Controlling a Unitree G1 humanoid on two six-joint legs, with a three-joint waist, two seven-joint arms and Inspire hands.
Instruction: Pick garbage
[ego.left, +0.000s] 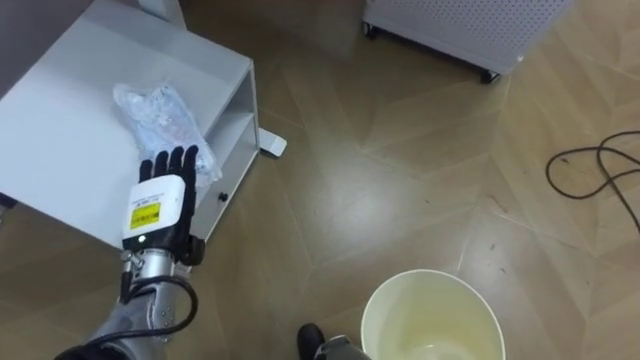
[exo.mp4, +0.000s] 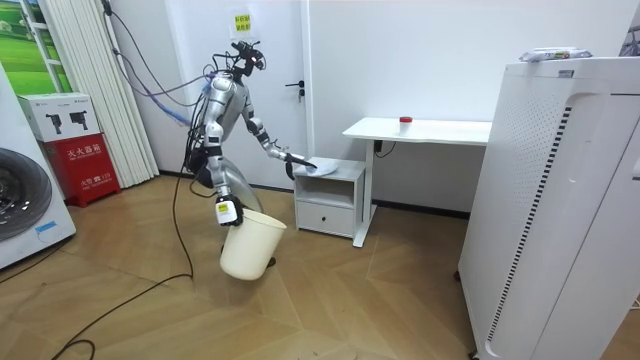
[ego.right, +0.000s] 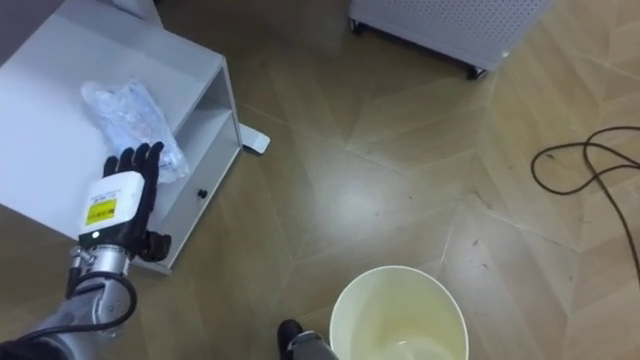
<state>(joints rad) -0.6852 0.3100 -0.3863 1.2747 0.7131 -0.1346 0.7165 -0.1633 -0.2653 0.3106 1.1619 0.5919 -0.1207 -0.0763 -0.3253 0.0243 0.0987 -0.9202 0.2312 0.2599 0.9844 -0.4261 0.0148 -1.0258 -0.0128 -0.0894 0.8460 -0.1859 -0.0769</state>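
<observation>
Pickup not yet made: plastic bag (ego.left: 160, 118) lies on the cabinet (ego.left: 60, 160). Left hand (ego.left: 160, 205) is at its near edge, fingers straight, holding nothing. Right hand (exo.mp4: 228, 212) carries the bin (ego.left: 432, 300) (grip not discernible); grasp and drop remain

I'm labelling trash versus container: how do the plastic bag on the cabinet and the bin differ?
The plastic bag is clear and crumpled; the bin is cream, rigid and round. The plastic bag lies on the white cabinet, ungrasped, ahead of the open left robot hand; the bin hangs tilted from the right robot hand at its rim.
</observation>
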